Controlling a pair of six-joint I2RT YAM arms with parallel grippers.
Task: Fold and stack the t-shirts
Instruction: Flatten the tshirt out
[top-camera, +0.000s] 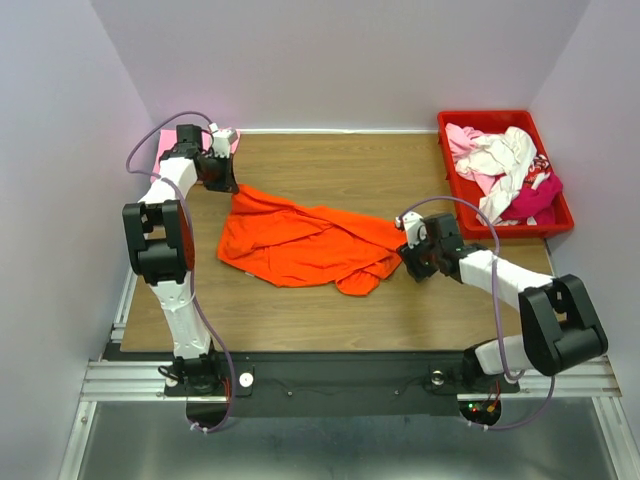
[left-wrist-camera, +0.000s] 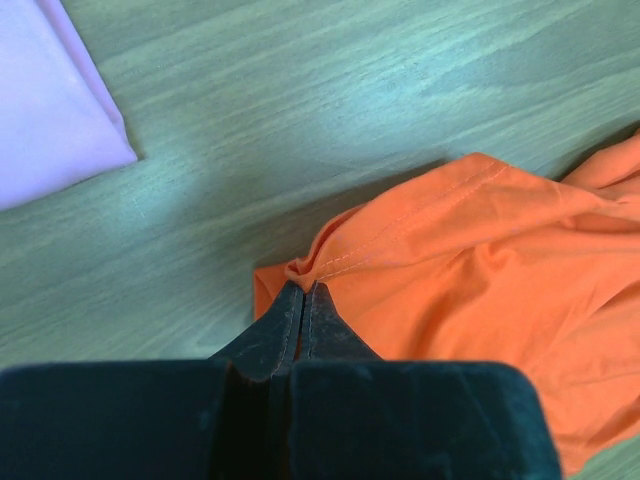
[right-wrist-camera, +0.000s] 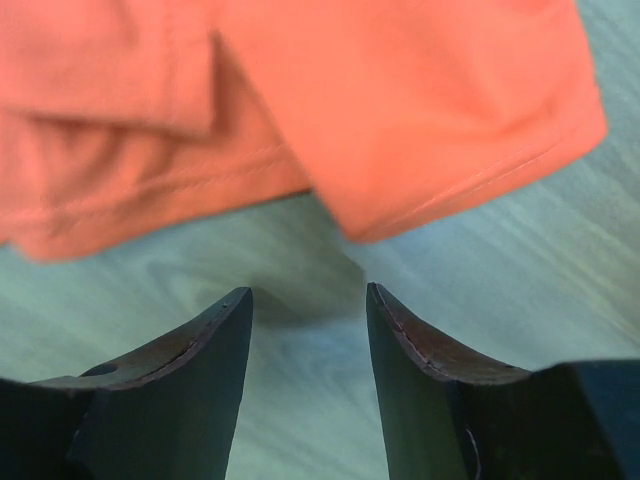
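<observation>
The bright orange t-shirt (top-camera: 300, 243) lies crumpled across the middle of the wooden table. My left gripper (top-camera: 222, 183) is shut on its far left hemmed corner (left-wrist-camera: 330, 258), its jaws pinching the cloth at their tips. My right gripper (top-camera: 408, 262) is open and empty just off the shirt's right end; in the right wrist view the orange cloth (right-wrist-camera: 300, 110) lies a little ahead of the fingertips (right-wrist-camera: 232, 305), apart from them. A folded light pink shirt (top-camera: 167, 147) lies at the far left corner and shows in the left wrist view (left-wrist-camera: 50, 100).
A red plastic crate (top-camera: 500, 125) at the far right holds a heap of white, pink and magenta shirts (top-camera: 510, 170). Grey walls close in the table on three sides. Bare wood (top-camera: 330, 160) lies behind the orange shirt.
</observation>
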